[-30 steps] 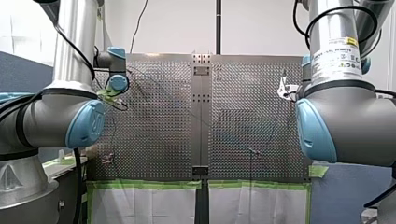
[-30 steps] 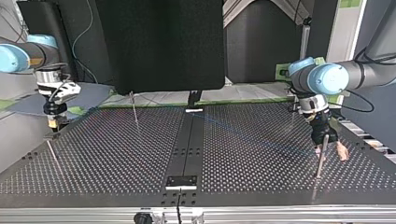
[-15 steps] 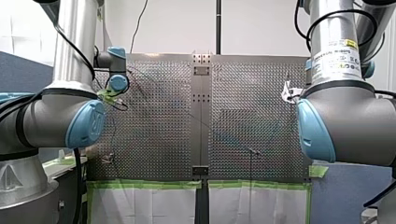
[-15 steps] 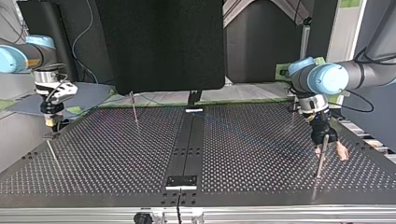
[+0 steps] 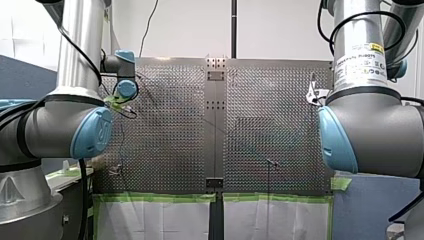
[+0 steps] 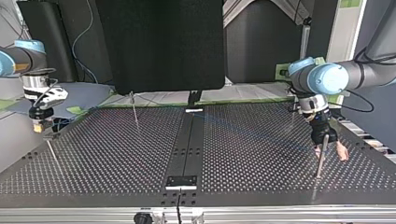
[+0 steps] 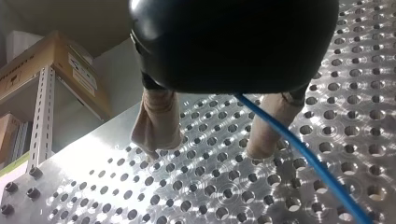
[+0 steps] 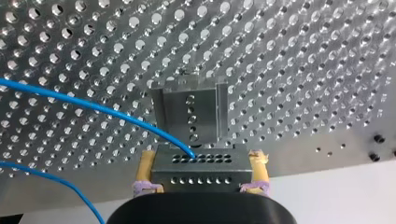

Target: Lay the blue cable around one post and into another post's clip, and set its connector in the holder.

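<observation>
My right gripper (image 8: 201,159) clamps the perforated grey metal connector (image 8: 201,171); the U-shaped metal holder (image 8: 189,108) stands ahead. Risk: the thin blue cable (image 8: 74,101) may drag it askew, jamming entry.

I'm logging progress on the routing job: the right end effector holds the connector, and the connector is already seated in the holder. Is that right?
Not quite. The right end effector does hold the connector, but the connector is not seated. In the right wrist view the holder stands empty on the table just ahead of the connector.
</observation>
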Robot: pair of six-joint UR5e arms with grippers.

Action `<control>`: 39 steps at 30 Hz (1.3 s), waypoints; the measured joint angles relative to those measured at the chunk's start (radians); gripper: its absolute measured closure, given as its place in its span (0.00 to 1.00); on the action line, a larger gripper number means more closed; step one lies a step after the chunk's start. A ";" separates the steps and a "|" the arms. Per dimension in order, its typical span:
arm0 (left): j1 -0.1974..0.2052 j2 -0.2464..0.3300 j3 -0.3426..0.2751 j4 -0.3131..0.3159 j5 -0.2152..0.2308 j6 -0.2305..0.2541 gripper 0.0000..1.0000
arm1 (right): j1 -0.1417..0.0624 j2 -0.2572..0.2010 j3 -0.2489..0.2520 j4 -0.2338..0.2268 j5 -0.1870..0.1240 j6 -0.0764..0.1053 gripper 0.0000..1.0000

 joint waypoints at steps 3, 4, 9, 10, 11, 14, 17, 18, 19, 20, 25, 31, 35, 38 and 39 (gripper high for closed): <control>0.000 0.000 0.000 -0.001 0.000 0.001 0.00 | -0.002 0.001 -0.002 -0.002 -0.021 -0.003 1.00; 0.000 0.000 0.000 -0.001 0.000 0.002 0.00 | -0.003 0.002 -0.003 -0.002 -0.029 -0.003 1.00; 0.000 0.000 0.000 -0.001 0.000 0.006 0.00 | -0.009 0.006 -0.015 0.022 -0.073 -0.010 1.00; 0.000 0.000 0.000 -0.001 0.000 0.007 0.00 | -0.009 0.008 -0.020 0.030 -0.081 -0.012 1.00; 0.000 0.000 0.000 -0.001 0.000 0.008 0.00 | -0.010 0.010 -0.027 0.039 -0.092 -0.016 1.00; -0.001 0.000 0.000 -0.001 0.000 0.008 0.00 | -0.011 0.016 -0.044 0.063 -0.116 -0.029 1.00; -0.001 0.000 0.000 -0.001 0.000 0.009 0.00 | -0.013 0.018 -0.053 0.084 -0.141 -0.035 1.00; -0.002 0.000 0.000 -0.001 0.000 0.009 0.00 | -0.015 0.018 -0.055 0.088 -0.149 -0.035 1.00; -0.003 0.000 0.000 -0.001 0.000 0.009 0.00 | -0.016 0.019 -0.056 0.090 -0.158 -0.034 1.00; -0.003 0.000 0.000 -0.002 0.000 0.010 0.00 | -0.019 0.019 -0.058 0.092 -0.169 -0.033 1.00; -0.004 0.000 0.000 -0.006 0.000 0.014 0.00 | -0.033 0.021 -0.065 0.106 -0.202 -0.027 1.00; -0.003 0.000 0.000 -0.010 0.000 0.018 0.00 | -0.049 0.023 -0.069 0.100 -0.240 -0.026 1.00; -0.003 0.000 0.000 -0.012 0.000 0.023 0.00 | -0.060 0.024 -0.072 0.090 -0.258 -0.027 1.00; -0.003 0.000 0.000 -0.012 0.000 0.024 0.00 | -0.068 0.026 -0.074 0.082 -0.272 -0.026 1.00; -0.003 0.000 0.000 -0.012 0.000 0.024 0.00 | -0.069 0.028 -0.076 0.081 -0.274 -0.026 1.00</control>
